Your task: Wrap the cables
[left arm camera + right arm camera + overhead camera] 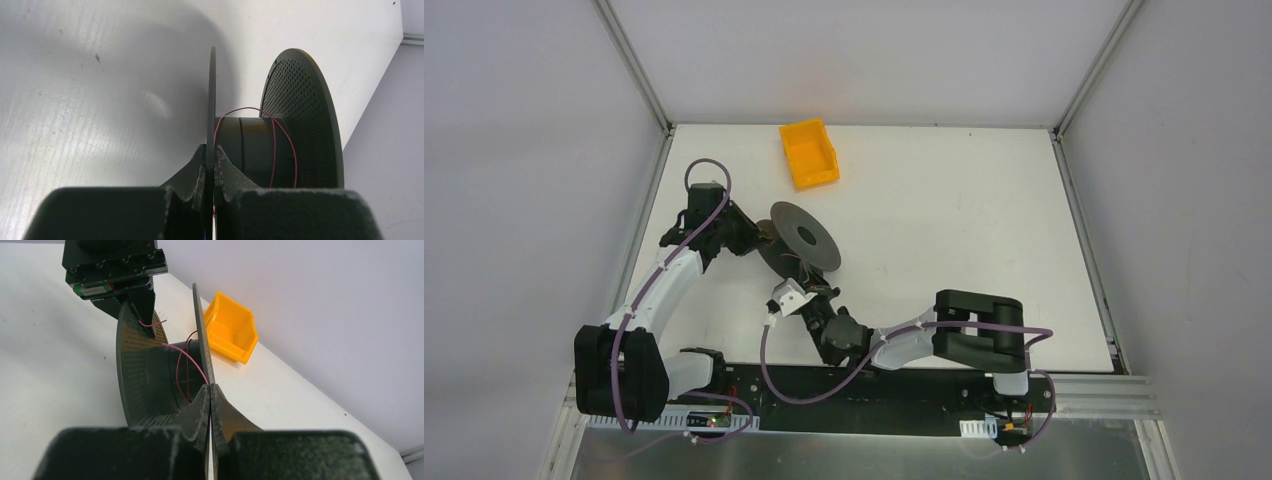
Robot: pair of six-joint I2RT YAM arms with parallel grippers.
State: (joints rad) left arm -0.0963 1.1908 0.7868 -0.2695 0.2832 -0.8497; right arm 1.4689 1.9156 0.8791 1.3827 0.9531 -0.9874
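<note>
Left wrist view: left gripper (210, 156) clamped on spool (300, 125) flange edge; wire (274, 150) few loose turns round hub. Right gripper (210, 392) closed, wire running to tips. Risk: slack lets turns slip off; hard pull snaps wire.

On the one white table (984, 230) you have one black spool (796, 245), which has two flanges and a single hub, and one orange bin (809, 153). You have two arms and so two grippers, the left gripper (210, 162) and the right gripper (210, 395), each with two fingers. Of the cables (274, 145) you can count two thin reddish strands across the hub, but whether they are one piece or two cannot be told.
</note>
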